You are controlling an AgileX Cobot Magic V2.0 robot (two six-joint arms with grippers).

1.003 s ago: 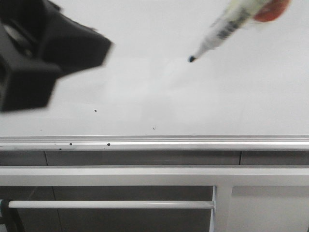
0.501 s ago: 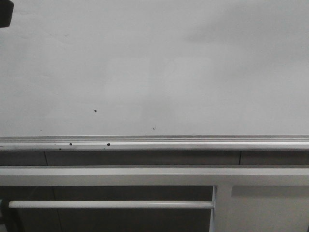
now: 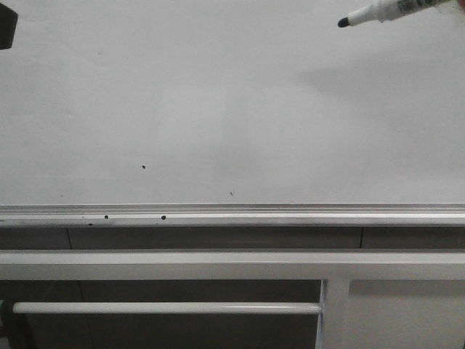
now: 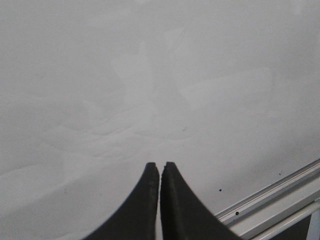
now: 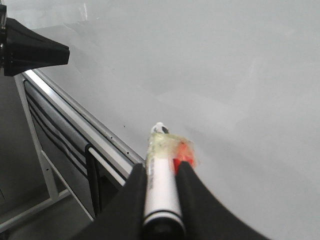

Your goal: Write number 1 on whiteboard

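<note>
The whiteboard (image 3: 218, 109) fills the upper part of the front view, with a silver strip (image 3: 232, 214) along its lower edge. No stroke of the number 1 shows on it; only tiny black specks do. A white marker (image 3: 378, 11) with a black tip enters at the top right of the front view. My right gripper (image 5: 161, 170) is shut on the marker (image 5: 161, 185), which points at the board (image 5: 225, 75). My left gripper (image 4: 160, 165) is shut and empty over the board (image 4: 150, 75). Only a dark corner of it (image 3: 6, 25) shows at the front view's top left.
A white metal rail (image 3: 232, 264) and a thin white bar (image 3: 167, 307) run below the board. A white upright post (image 3: 333, 313) stands at the lower right. The left arm's dark fingers (image 5: 30, 47) show in the right wrist view beside the board's edge.
The left gripper moved up and left until only a corner shows. The marker left the front view, then came back in at the top right, higher than a second ago.
</note>
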